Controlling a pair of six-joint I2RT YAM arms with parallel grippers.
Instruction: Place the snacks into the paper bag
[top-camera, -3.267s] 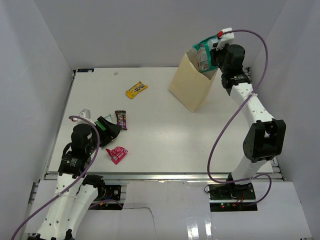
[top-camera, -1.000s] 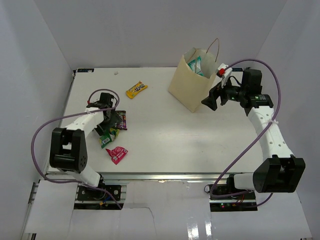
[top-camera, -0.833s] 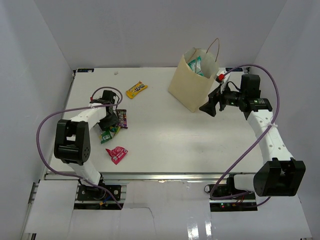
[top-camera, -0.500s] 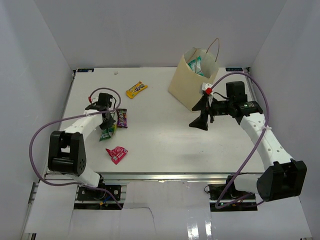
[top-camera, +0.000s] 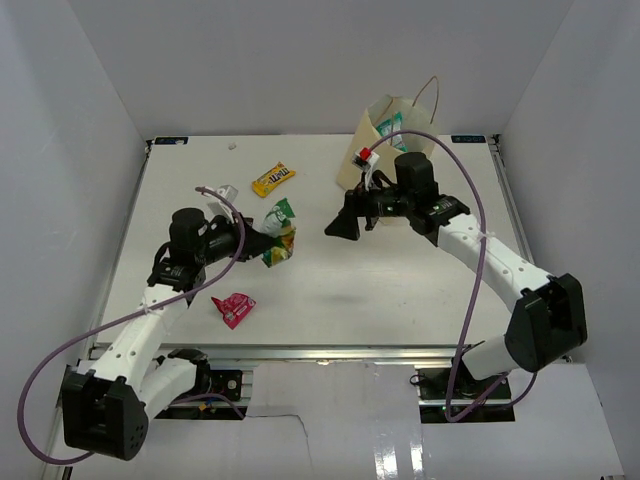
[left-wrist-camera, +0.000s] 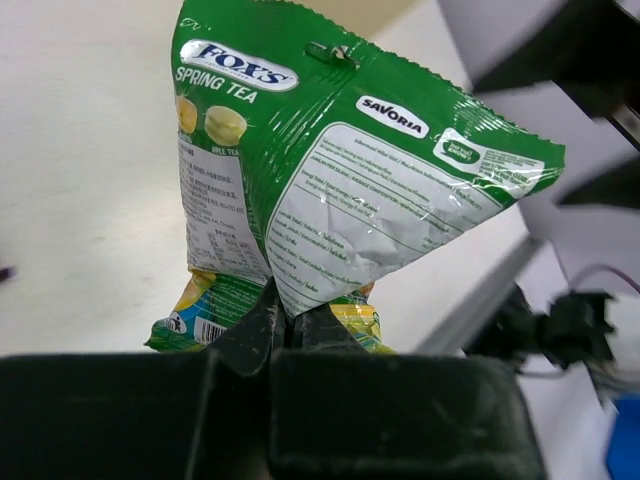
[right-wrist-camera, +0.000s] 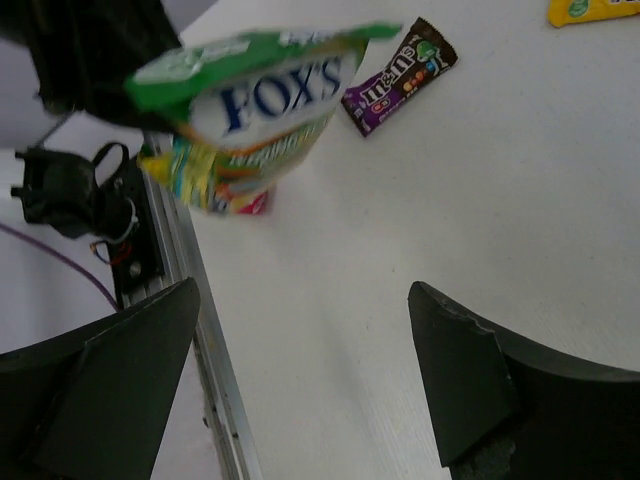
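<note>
My left gripper (top-camera: 262, 240) is shut on the lower edge of a green Fox's candy packet (top-camera: 281, 232), which it holds up above the table; the left wrist view shows the packet (left-wrist-camera: 330, 190) pinched between the fingertips. My right gripper (top-camera: 340, 228) is open, just right of the packet and pointing at it, and in the right wrist view the packet (right-wrist-camera: 250, 110) hangs ahead of the wide-apart jaws. The cream paper bag (top-camera: 385, 130) stands at the back, partly behind the right arm, with a teal-white pouch (top-camera: 391, 125) inside.
A yellow pack (top-camera: 273, 179) lies at the back centre and a red wrapper (top-camera: 233, 309) near the front left. A brown candy pack (right-wrist-camera: 400, 75) lies on the table beyond the green packet. The table's front rail (right-wrist-camera: 190, 300) runs down the left side of the right wrist view.
My left gripper shut on the green packet, lifted it off the table and swung it towards the centre. My right arm moved left, away from the bag and towards the packet, now open.
</note>
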